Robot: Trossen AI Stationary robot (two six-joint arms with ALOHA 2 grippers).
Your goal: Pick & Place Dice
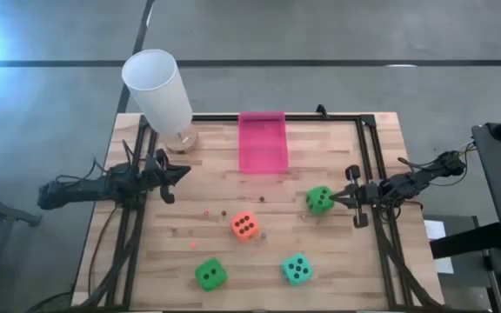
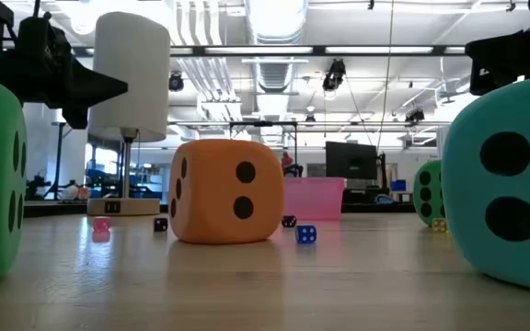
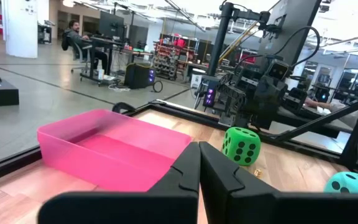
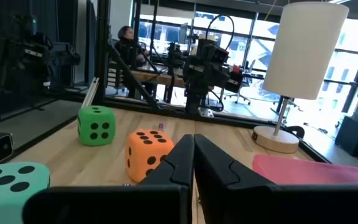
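- Butcher-block wood table from the high view: 4 dice sit loose on it. The orange-red die is mid-table, 1 green die and the teal die are toward the near edge, and the other green die sits right at the tip of the right gripper. The left gripper hangs by the white lamp, well apart from every die. The pink bin at the far edge looks like the drop spot, since nothing is in it yet.
- Low view: the orange-red die fills the middle, with a few tiny dice scattered around it. Both grippers show as black shapes in the top corners, cut off by the frame edge.
- Left wrist view: fingers pressed together with nothing between them, aimed across the bin toward the far green die.
- Right wrist view: same deal, fingers together and empty. The orange-red die is just past the tips and the near green die is farther off.
- My read: both arms are parked at their sides, so picking hasn't started.
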